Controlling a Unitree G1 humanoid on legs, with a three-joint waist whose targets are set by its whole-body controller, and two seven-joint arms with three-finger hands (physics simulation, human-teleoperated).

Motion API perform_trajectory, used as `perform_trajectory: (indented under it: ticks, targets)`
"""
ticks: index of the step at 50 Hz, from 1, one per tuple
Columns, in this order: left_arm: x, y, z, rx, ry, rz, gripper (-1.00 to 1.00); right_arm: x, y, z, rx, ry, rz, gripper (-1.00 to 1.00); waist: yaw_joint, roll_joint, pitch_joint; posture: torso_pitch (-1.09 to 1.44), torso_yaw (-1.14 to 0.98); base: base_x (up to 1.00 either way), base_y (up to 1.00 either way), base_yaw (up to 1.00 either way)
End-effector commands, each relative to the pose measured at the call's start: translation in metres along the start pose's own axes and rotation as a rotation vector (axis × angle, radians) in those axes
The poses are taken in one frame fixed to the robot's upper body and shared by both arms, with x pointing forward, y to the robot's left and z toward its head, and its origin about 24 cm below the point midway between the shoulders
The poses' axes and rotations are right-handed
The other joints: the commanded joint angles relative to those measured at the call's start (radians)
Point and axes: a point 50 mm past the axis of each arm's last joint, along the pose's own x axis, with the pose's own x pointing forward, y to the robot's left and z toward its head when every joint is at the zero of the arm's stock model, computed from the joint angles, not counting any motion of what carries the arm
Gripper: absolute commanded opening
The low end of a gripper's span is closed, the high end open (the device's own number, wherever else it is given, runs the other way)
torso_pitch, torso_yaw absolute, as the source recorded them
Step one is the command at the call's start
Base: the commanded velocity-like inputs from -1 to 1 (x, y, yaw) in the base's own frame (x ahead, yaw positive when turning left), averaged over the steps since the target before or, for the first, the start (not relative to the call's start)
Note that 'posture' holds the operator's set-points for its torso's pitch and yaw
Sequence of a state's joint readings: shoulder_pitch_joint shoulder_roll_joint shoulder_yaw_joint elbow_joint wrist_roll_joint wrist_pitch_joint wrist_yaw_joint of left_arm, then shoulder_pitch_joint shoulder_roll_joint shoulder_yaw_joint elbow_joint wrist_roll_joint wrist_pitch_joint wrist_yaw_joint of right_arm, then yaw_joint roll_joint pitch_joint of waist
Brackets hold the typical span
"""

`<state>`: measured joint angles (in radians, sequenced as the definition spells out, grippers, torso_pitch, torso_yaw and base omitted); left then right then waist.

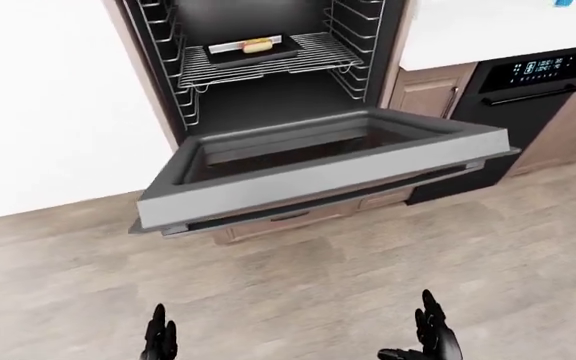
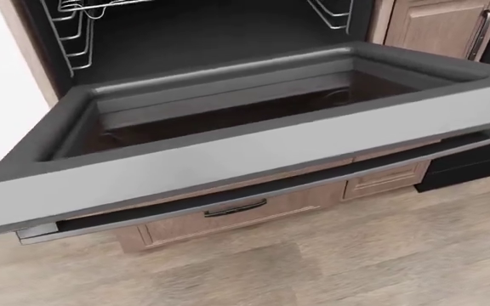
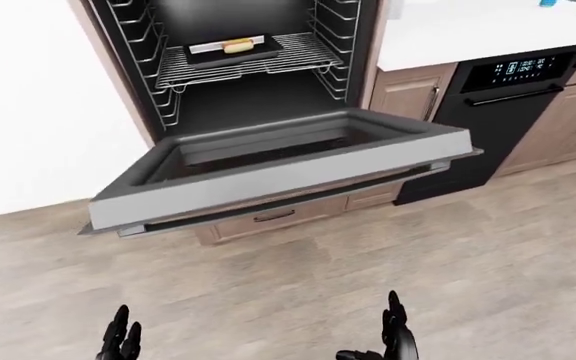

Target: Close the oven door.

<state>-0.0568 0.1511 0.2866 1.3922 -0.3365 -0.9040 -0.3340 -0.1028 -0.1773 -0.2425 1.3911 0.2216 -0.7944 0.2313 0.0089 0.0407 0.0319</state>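
Low at the bottom edge of the left-eye view, the fingers of the right hand (image 1: 434, 339) are being held spread and pointing upward, gripping nothing, and the left hand (image 1: 160, 339) is likewise being shown with fingers loosely extended and empty, though only its tips are in view. Both hands are being kept well apart from the oven door (image 1: 318, 174), which is hanging partly open and tilted up towards the near side, its pale outer edge facing the robot. Beneath that edge the door handle (image 2: 253, 185) is being seen as a long dark bar, with a wooden drawer (image 2: 236, 213) below it. Inside the oven cavity, a wire rack (image 1: 268, 64) is carrying a dark tray (image 1: 253, 49) with yellowish food on it. To close the door well, the hands are probably best brought under the door's near edge, palms up, and the lift is best kept even on both sides so the door is being swung upward without twisting.
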Motion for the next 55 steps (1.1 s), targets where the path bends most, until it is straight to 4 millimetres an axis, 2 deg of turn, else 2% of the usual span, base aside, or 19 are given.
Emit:
perform_trajectory:
  ticks: [1, 7, 10, 12, 15, 19, 22, 24, 25, 27, 36, 40, 41, 42, 45, 49, 51, 53, 55]
  targets:
    - [0.0053, -0.0042, 0.0074, 0.012, -0.048, -0.027, 1.0, 0.0051, -0.0105, 0.0142, -0.013, -0.077, -0.038, 1.0, -0.006, -0.014, -0.008, 0.0, 0.0, 0.0, 0.34, 0.0]
    - [0.0053, -0.0043, 0.0073, 0.012, -0.047, -0.027, 1.0, 0.0052, -0.0103, 0.0143, -0.012, -0.077, -0.037, 1.0, -0.014, -0.076, 0.003, 0.0, 0.0, 0.0, 0.34, 0.0]
    - [0.0055, -0.0041, 0.0075, 0.011, -0.048, -0.027, 1.0, 0.0053, -0.0102, 0.0144, -0.012, -0.077, -0.038, 1.0, -0.017, -0.136, -0.006, 0.0, 0.0, 0.0, 0.34, 0.0]
    - [0.0057, -0.0041, 0.0077, 0.011, -0.048, -0.027, 1.0, 0.0054, -0.0101, 0.0145, -0.012, -0.078, -0.037, 1.0, -0.028, -0.101, -0.003, 0.0, 0.0, 0.0, 0.34, 0.0]
    - [0.0059, -0.0037, 0.0079, 0.011, -0.048, -0.027, 1.0, 0.0053, -0.0102, 0.0144, -0.013, -0.077, -0.038, 1.0, -0.029, -0.105, -0.012, 0.0, 0.0, 0.0, 0.34, 0.0]
    - [0.0061, -0.004, 0.008, 0.01, -0.048, -0.028, 1.0, 0.0056, -0.0101, 0.0147, -0.012, -0.078, -0.038, 1.0, -0.024, -0.068, -0.002, 0.0, 0.0, 0.0, 0.34, 0.0]
    - [0.0061, -0.0043, 0.0079, 0.011, -0.048, -0.028, 1.0, 0.0055, -0.0103, 0.0146, -0.012, -0.078, -0.037, 1.0, -0.024, -0.009, -0.003, 0.0, 0.0, 0.0, 0.35, 0.0]
    - [0.0063, -0.0044, 0.008, 0.01, -0.048, -0.028, 1.0, 0.0058, -0.0103, 0.0149, -0.011, -0.079, -0.037, 1.0, -0.015, 0.073, -0.025, 0.0, 0.0, 0.0, 0.34, 0.0]
    - [0.0063, -0.0046, 0.008, 0.011, -0.048, -0.029, 1.0, 0.0059, -0.0103, 0.015, -0.011, -0.079, -0.037, 1.0, -0.01, 0.017, -0.013, 0.0, 0.0, 0.0, 0.34, 0.0]
    - [0.006, -0.0044, 0.0078, 0.011, -0.047, -0.029, 1.0, 0.0056, -0.0103, 0.0147, -0.011, -0.078, -0.037, 1.0, -0.004, 0.015, -0.008, 0.0, 0.0, 0.0, 0.34, 0.0]
    - [0.0057, -0.004, 0.0075, 0.011, -0.045, -0.028, 1.0, 0.0054, -0.0104, 0.0146, -0.012, -0.078, -0.038, 1.0, -0.013, -0.071, 0.002, 0.0, 0.0, 0.0, 0.34, 0.0]
    - [0.0055, -0.0042, 0.0072, 0.012, -0.045, -0.029, 1.0, 0.0051, -0.0105, 0.0141, -0.013, -0.076, -0.037, 1.0, -0.019, -0.15, -0.013, 0.0, 0.0, 0.0, 0.34, 0.0]
    - [0.0055, -0.0042, 0.0073, 0.011, -0.045, -0.028, 1.0, 0.005, -0.0106, 0.014, -0.013, -0.075, -0.037, 1.0, -0.03, -0.095, -0.001, 0.0, 0.0, 0.0, 0.34, 0.0]
    - [0.0054, -0.0042, 0.0072, 0.011, -0.045, -0.028, 1.0, 0.0051, -0.0106, 0.0141, -0.013, -0.075, -0.037, 1.0, -0.025, -0.111, -0.005, 0.0, 0.0, 0.0, 0.34, 0.0]
    - [0.0051, -0.0044, 0.0069, 0.011, -0.045, -0.029, 1.0, 0.0052, -0.0107, 0.0142, -0.013, -0.076, -0.037, 1.0, -0.028, -0.108, -0.014, 0.0, 0.0, 0.0, 0.35, 0.0]
    - [0.0057, -0.0049, 0.0075, 0.009, -0.048, -0.031, 1.0, 0.005, -0.0107, 0.0141, -0.013, -0.076, -0.037, 1.0, -0.025, -0.061, 0.001, 0.0, 0.0, 0.0, 0.34, 0.0]
    - [0.0055, -0.0047, 0.0073, 0.009, -0.048, -0.031, 1.0, 0.005, -0.0107, 0.0141, -0.013, -0.076, -0.037, 1.0, -0.024, -0.02, 0.0, 0.0, 0.0, 0.0, 0.34, 0.0]
    - [0.0052, -0.0042, 0.0072, 0.01, -0.046, -0.03, 1.0, 0.0048, -0.0109, 0.0139, -0.014, -0.075, -0.038, 1.0, -0.019, 0.053, -0.019, 0.0, 0.0, 0.0, 0.35, 0.0]
    - [0.0055, -0.0044, 0.0073, 0.01, -0.047, -0.03, 1.0, 0.0048, -0.0107, 0.0139, -0.014, -0.075, -0.038, 1.0, -0.012, 0.023, -0.01, 0.0, 0.0, 0.0, 0.35, 0.0]
